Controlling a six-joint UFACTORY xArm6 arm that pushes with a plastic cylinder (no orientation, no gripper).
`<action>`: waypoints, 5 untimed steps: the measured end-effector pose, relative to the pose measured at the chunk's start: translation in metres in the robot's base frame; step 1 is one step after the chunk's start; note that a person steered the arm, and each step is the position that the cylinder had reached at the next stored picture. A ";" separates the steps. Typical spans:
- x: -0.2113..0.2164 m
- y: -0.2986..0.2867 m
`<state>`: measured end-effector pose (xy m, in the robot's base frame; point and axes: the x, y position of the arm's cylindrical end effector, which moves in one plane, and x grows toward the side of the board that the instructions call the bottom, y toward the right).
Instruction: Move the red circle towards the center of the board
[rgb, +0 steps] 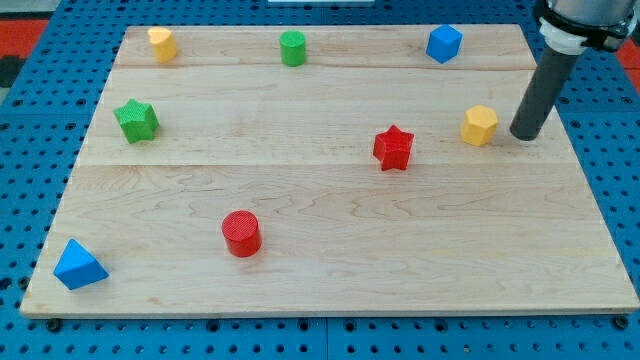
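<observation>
The red circle (241, 233) is a short red cylinder on the wooden board (330, 280), left of centre and toward the view's bottom. My tip (525, 136) rests on the board at the view's right, just right of a yellow hexagon block (480, 125). The tip is far from the red circle, up and to its right. A red star (393, 148) lies between them, a little right of the board's centre.
A green star (137, 120) is at the left. A yellow block (162, 44), a green cylinder (293, 48) and a blue cube (444, 43) line the top edge. A blue triangular block (79, 265) sits at the bottom left corner.
</observation>
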<state>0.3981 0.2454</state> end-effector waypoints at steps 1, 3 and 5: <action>-0.014 -0.028; -0.020 -0.110; 0.000 -0.130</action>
<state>0.3977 0.1158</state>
